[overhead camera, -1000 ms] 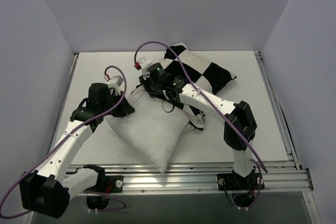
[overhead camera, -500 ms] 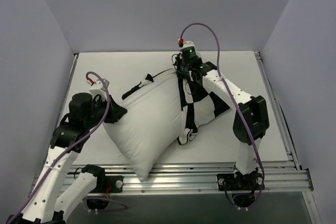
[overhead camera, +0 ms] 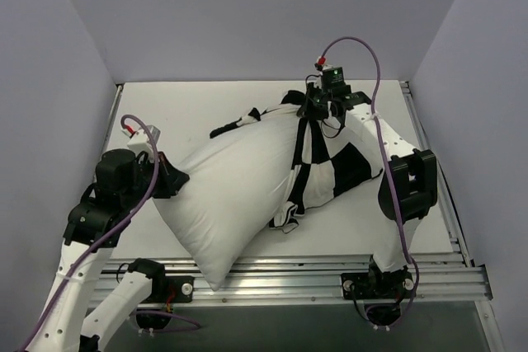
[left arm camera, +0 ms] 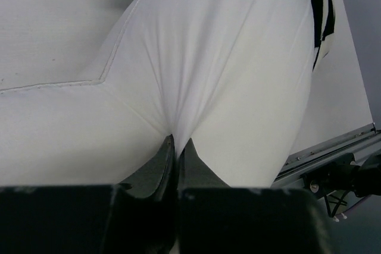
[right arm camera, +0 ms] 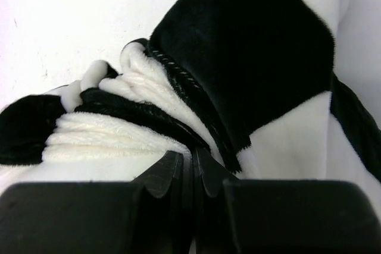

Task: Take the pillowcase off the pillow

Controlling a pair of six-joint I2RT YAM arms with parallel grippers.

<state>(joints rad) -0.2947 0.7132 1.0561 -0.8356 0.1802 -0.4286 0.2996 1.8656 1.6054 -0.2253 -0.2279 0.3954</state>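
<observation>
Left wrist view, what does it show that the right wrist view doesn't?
Only left wrist: the left pincer shut on the plain white pillow, plus a metal rail. Only right wrist: the right pincer shut on bunched folds of the pillowcase. Both: some checkered pillowcase, a mere sliver at the left wrist's upper right.

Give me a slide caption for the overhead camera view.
Left pincer pinches the white pillow; right pincer grips the checkered pillowcase bunched over its other end.
</observation>
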